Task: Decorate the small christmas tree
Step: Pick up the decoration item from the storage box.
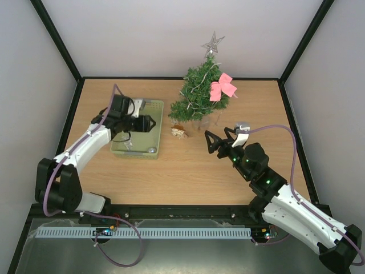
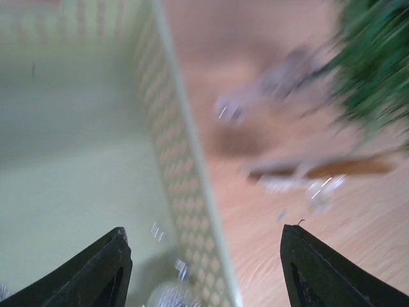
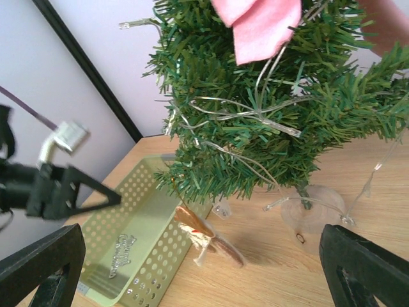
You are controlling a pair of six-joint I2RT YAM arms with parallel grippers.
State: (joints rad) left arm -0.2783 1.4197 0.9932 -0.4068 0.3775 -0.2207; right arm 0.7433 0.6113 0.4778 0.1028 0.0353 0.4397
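- One small christmas tree (image 1: 197, 94) stands upright near the far edge of the tabletop (image 1: 171, 171), about midway along it, on a clear round foot (image 3: 313, 208).
- The tree carries one silver star (image 1: 212, 44) at its tip, one pink bow (image 1: 222, 87) on its right side, and one string of clear lights (image 3: 255, 115) wound through the branches.
- One pale green basket (image 1: 132, 149) with perforated walls lies on the left half of the tabletop, just left of the tree.
- Two silvery pieces lie in the basket: a script-shaped ornament (image 1: 126, 145) near its near wall and a round piece (image 1: 152, 150) in its near right corner.
- One brown-and-white ornament (image 1: 179, 132) lies on the tabletop between the basket's right wall and the tree's foot.
- The left gripper (image 1: 154, 123) hovers over the basket's right wall, its fingers spread with nothing between them; the left wrist view is blurred.
- The right gripper (image 1: 209, 142) hangs near the tree's foot on the near side, its fingers spread wide and holding nothing, pointing at the tree.
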